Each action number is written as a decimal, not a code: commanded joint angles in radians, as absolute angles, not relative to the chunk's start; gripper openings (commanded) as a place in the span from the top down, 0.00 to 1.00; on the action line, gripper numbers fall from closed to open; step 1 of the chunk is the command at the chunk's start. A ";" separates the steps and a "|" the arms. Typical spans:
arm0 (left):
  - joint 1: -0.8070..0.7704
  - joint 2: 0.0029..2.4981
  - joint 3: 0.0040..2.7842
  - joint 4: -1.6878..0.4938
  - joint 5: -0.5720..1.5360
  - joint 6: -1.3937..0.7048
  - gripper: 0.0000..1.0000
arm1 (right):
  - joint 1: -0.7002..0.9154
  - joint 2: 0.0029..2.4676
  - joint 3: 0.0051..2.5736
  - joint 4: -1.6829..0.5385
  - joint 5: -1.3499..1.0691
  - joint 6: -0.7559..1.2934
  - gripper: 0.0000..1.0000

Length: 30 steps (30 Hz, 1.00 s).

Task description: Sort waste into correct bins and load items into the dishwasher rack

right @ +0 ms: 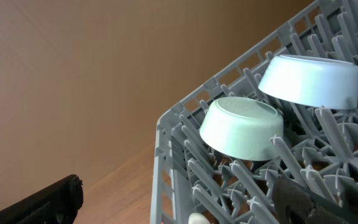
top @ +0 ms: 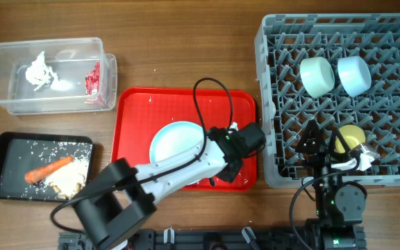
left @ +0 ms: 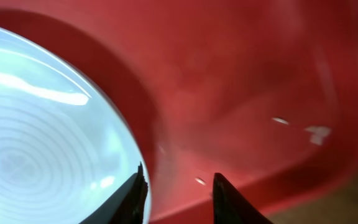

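Plate (top: 174, 139): round, pale blue, lying flat on the red tray (top: 186, 101) in the middle of the table (top: 186, 42); only dish seen outside the rack (top: 269, 104).
Left pincer (left: 178, 183): open and empty, low at the plate's right edge; one finger over the rim, the other over bare red plastic.
Right pincer (top: 323, 142): open, holding nothing, above the rack's near side, next to the yellow cup (top: 351, 135).
Rack contents: mint bowl (top: 317, 75) and light blue bowl (top: 353, 73), bottoms up, leaning among the pegs.
Waste: tissue (top: 39, 69) and wrapper (top: 93, 80) in the clear tub (top: 5, 55); carrot (top: 47, 169) in the black tray (top: 5, 149); seemingly sorted.
Step in hand: probably taking the plate by its rim.
Doing it well: work one finger under the lip, close squarely across the rim, lift with a slight tilt, then stand the plate on edge between free pegs.
Risk: smooth rim and shallow bite, so a slip or a dragged tray is possible.
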<state>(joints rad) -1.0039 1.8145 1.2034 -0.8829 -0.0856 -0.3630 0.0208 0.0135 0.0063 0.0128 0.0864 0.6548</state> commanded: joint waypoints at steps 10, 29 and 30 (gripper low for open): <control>-1.008 1.921 1.195 -0.875 -0.225 -0.369 0.80 | 0.020 0.007 0.005 0.016 0.081 0.666 0.00; -0.417 1.507 1.668 -0.434 0.794 -0.660 0.96 | 0.020 0.007 0.005 0.016 0.081 0.665 0.00; -0.409 1.584 1.668 -0.268 0.918 -0.792 0.96 | 0.020 0.007 0.005 0.016 0.081 0.666 0.00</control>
